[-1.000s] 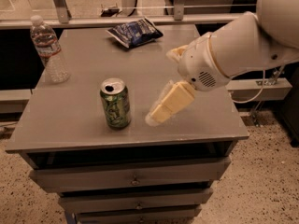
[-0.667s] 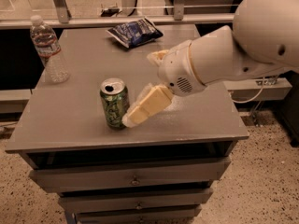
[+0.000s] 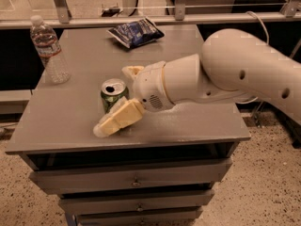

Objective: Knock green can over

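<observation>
One green can [image 3: 113,92] stands upright on the gray table [image 3: 56,126], near its front middle. The gripper [image 3: 114,100] comes from the right with its claw spread apart, one finger [image 3: 117,120] just in front of the can and the other behind it. A water bottle [image 3: 49,51] stands far left.

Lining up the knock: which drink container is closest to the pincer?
The small green aluminium soda can, right at the pincer near the table's front; the clear plastic water bottle stands far left.

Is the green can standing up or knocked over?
Standing up: the green can shows its silver top upward. The pincer is open, a finger on each side of it.
</observation>
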{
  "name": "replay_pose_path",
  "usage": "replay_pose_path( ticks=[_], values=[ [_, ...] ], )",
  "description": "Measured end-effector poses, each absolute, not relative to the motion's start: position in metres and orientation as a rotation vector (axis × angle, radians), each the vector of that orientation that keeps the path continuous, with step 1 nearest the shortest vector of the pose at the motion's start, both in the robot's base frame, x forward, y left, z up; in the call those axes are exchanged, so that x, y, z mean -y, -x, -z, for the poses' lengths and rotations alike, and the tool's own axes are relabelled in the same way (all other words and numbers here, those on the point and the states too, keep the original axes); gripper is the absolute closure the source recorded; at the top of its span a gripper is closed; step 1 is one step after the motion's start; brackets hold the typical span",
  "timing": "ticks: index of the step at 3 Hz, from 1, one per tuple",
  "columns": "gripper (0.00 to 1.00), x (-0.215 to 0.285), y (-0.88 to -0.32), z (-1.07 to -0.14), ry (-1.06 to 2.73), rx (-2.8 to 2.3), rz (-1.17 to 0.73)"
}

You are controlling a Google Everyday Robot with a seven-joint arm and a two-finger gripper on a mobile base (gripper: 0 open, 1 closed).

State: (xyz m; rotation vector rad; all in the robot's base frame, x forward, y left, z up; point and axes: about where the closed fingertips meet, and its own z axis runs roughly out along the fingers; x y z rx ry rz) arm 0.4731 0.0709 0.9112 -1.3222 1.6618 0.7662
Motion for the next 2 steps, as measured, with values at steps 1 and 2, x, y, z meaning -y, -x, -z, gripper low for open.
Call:
replay_pose_path(
  ticks=[1,2],
  values=[
    [0.01,-0.0847,-0.4794,-0.8920,1.292,-1.636,-0.816],
    [0.24,-0.0840,-0.4870,-0.8856,1.258,-1.627,-0.822]
  ],
)
